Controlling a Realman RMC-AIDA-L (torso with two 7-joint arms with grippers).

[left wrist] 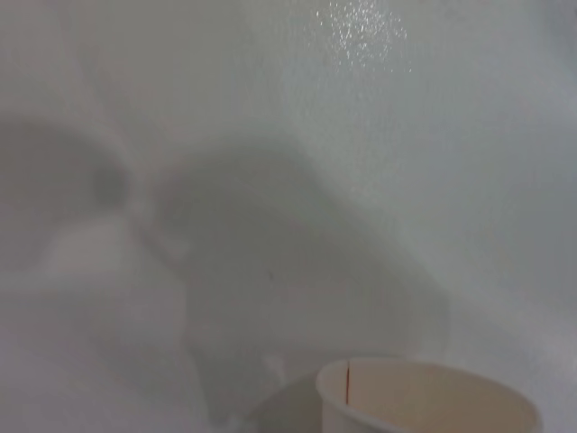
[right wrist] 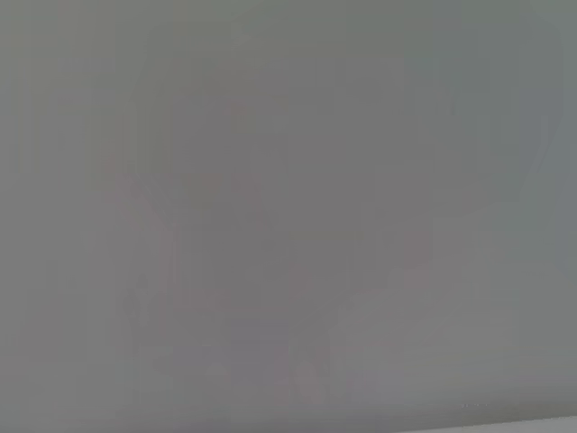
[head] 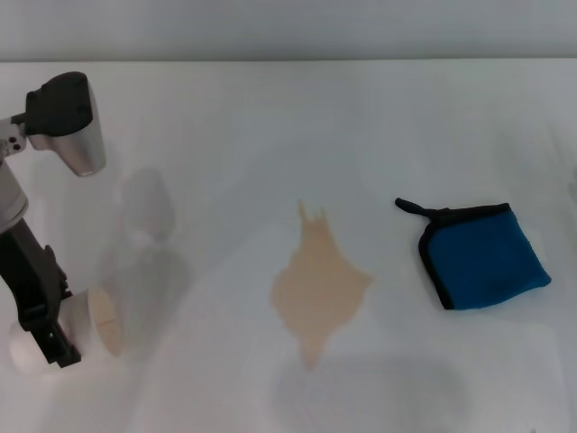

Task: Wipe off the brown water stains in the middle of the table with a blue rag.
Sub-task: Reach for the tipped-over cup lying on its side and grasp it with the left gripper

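While the blue rag point(head: 482, 255) lies untouched on the tabletop point(head: 270, 126), right of the brown water stains point(head: 318, 284), the left tool point(head: 52, 327) is open by a tilted paper cup point(head: 96, 321) far left. Right tool unseen. Risk: cup drips more.

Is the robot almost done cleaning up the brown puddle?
Not yet. The brown water stains still sit whole on the table. The blue rag lies folded beside them, untouched. The left gripper is open by a paper cup far to the left. Grabbing the rag and wiping are both left.
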